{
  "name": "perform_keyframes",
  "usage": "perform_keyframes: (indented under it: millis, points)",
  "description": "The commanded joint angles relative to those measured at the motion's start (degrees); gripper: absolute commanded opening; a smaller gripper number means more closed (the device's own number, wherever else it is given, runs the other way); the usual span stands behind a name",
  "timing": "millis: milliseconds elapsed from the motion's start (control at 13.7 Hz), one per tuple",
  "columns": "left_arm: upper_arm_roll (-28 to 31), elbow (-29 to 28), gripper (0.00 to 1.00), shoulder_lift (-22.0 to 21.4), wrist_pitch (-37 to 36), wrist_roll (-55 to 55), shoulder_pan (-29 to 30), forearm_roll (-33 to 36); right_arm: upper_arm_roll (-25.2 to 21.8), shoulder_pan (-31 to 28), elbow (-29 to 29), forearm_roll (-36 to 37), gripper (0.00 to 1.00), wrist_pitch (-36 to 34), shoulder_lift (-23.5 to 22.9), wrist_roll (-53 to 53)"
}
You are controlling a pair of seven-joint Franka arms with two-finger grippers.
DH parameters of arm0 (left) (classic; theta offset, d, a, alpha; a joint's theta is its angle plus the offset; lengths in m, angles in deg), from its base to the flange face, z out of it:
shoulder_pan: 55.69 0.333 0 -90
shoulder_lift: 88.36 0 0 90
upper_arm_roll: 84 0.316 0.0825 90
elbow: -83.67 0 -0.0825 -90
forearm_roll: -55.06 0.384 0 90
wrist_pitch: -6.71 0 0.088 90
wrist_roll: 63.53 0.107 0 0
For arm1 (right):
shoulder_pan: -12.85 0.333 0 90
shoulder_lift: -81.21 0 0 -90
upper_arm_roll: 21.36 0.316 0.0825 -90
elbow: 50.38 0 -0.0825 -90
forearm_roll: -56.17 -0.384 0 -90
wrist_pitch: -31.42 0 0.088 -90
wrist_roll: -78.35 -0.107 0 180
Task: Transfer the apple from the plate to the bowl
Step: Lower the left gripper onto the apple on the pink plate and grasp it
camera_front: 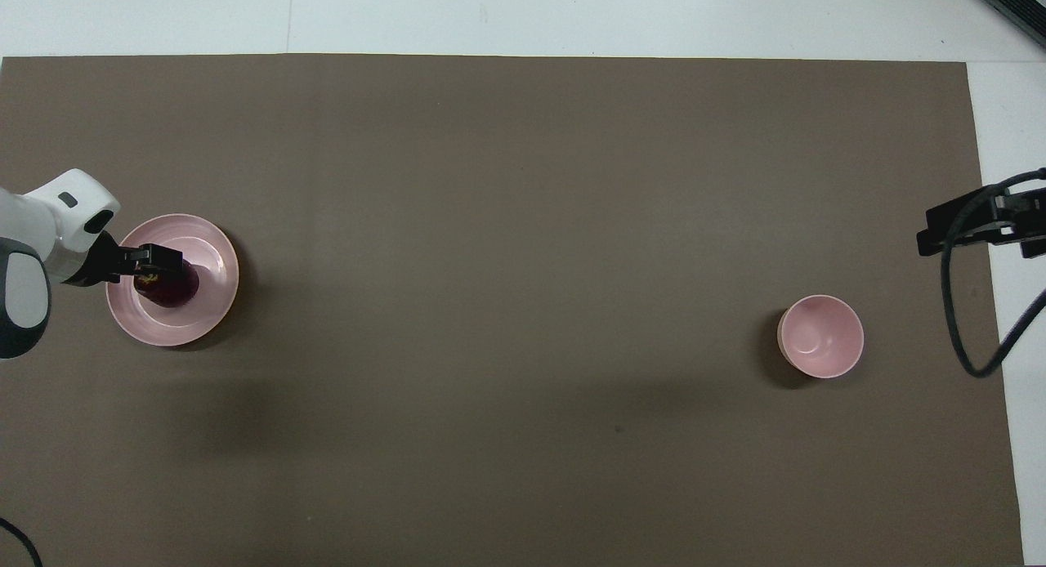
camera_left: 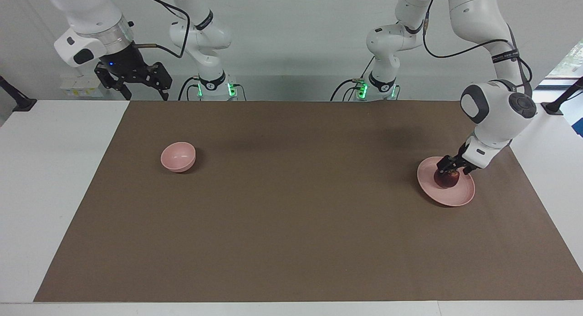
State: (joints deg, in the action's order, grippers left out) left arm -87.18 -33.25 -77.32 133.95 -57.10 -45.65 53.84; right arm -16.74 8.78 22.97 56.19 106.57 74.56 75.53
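Step in hand: left gripper [camera_left: 449, 166] is positioned at the small dark-red apple with a yellowish patch [camera_left: 447, 180], ahead of a grasp – judged from its pose just above the fruit.
Doing it well: fingers ought to be straddling the fruit's widest part before closing; a round fruit is liable to roll on a flat plate, so a centred, gentle squeeze looks wise, then a straight lift clear of the rim.
Apple location: sitting on the wide, flat pale-pink plate [camera_left: 461, 198], toward the left arm's end of the table, and not lifted.
Left gripper state: fingers are standing wide apart over the apple's top; whether they are touching the skin I cannot tell – nothing is being held.
Destination: small deep pale-pink bowl [camera_left: 178, 157], well apart from the plate, toward the right arm's end of the brown mat [camera_left: 291, 225]; nothing is showing inside it.
Right gripper [camera_left: 132, 81]: waiting above the table's edge near its own base, fingers spread, holding nothing.
Progress: transfer not yet begun.
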Motion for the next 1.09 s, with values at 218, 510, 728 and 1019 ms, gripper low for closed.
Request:
perform_keyframes:
  millis: [218, 510, 728, 1019]
  points:
    - [0.3, -4.0, 1.0, -1.4, 4.5, -0.7, -0.5, 0.5, 0.0, -0.7, 1.1, -1.2, 1.0, 0.2, 0.9, 1.6]
    - [0.3, -4.9, 1.0, -0.7, 8.0, -0.8, -0.6, 0.5, 0.0, -0.7, 1.1, -1.2, 1.0, 0.2, 0.9, 1.5]
    - [0.4, -5.3, 1.0, -0.8, 8.3, -0.7, -0.5, 0.5, -0.1, -0.7, 1.1, -1.2, 1.0, 0.2, 0.9, 1.6]
    - [0.3, -5.3, 0.0, -0.8, 7.0, -0.9, -0.6, 0.5, -0.5, -2.3, 1.2, -1.0, 1.0, -0.2, 1.2, 1.5]
